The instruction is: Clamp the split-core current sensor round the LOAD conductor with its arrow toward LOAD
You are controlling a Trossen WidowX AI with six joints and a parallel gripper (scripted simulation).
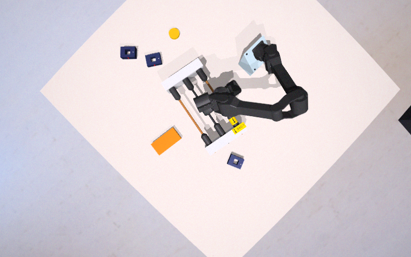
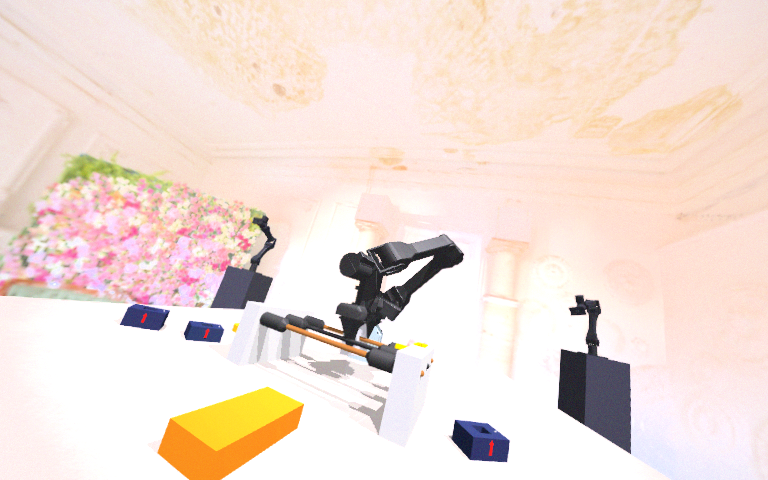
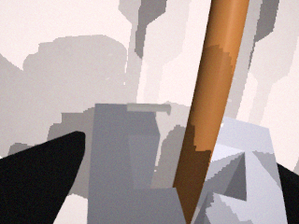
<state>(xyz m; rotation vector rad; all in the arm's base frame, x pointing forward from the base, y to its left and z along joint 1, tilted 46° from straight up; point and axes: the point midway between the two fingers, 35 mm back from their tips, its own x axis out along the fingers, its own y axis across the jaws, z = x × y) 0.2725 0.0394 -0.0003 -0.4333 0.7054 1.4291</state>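
Observation:
The grey split-core sensor [image 3: 123, 154] stands round the LOAD conductor [image 3: 224, 37] [image 1: 208, 85] in the wrist view. Its two halves rise on either side of the copper bar, with a gap showing between them; I cannot tell whether it is latched. Its arrow is not visible. My gripper [image 3: 175, 156] is open, with one black finger on each side of the sensor and a narrow gap at the left finger. In the top view the arm hides the fingers and sensor. The yellow LOAD marker [image 1: 238, 128] [image 2: 418, 344] sits on the near end block.
White end blocks [image 1: 183, 73] [image 1: 225, 141] hold a black middle conductor [image 1: 212, 119] and an outer copper conductor [image 1: 190, 116]. Navy blocks [image 1: 128, 52] [image 1: 150, 62] [image 1: 239, 164], an orange block [image 1: 166, 140] and a yellow disc [image 1: 174, 33] lie around the rack.

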